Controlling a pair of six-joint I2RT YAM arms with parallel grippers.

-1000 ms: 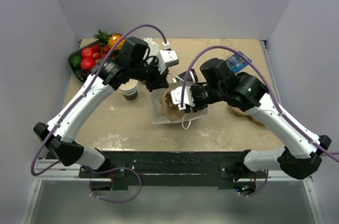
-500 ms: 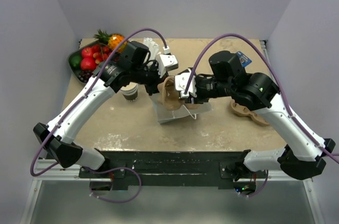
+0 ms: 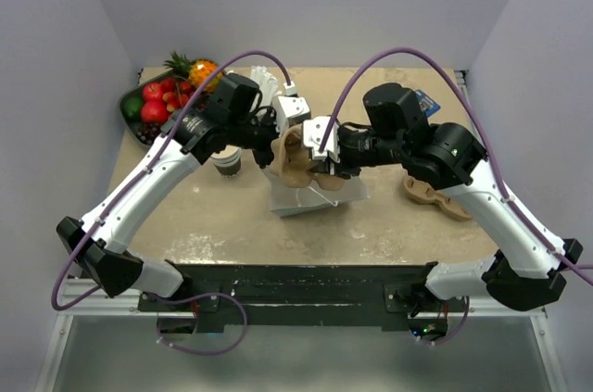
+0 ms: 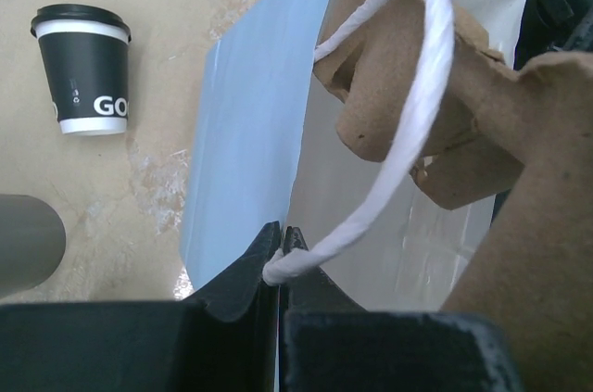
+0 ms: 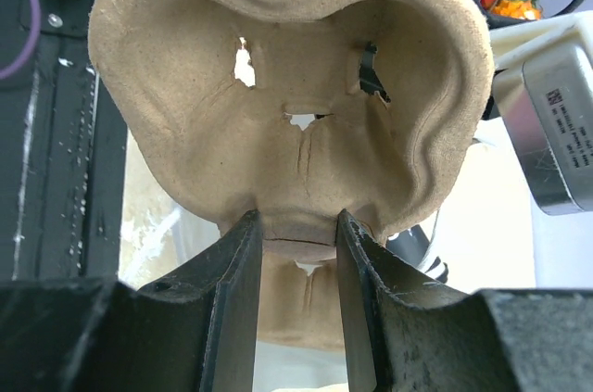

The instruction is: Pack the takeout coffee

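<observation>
The takeout coffee (image 4: 83, 72), a dark cup with a black lid, lies on its side on the table (image 3: 408, 225) behind the white paper bag (image 3: 315, 196), seen from above as the cup (image 3: 225, 162). My left gripper (image 4: 280, 253) is shut on the bag's white cord handle (image 4: 417, 105) and rim, holding the bag (image 4: 246, 132) open. My right gripper (image 5: 295, 234) is shut on a brown pulp cup carrier (image 5: 296, 86). The carrier (image 3: 295, 158) hangs on edge at the bag's mouth, between the two grippers.
A bowl of fruit (image 3: 153, 105) sits at the back left corner. Another pulp carrier (image 3: 435, 196) lies on the table under the right arm, with a blue packet (image 3: 424, 101) behind it. A grey cup (image 4: 28, 244) stands near the coffee.
My right gripper has carried the pulp carrier back and to the left, turning it on edge at the bag's mouth. The bag has shifted slightly with it. The left gripper kept its hold.
</observation>
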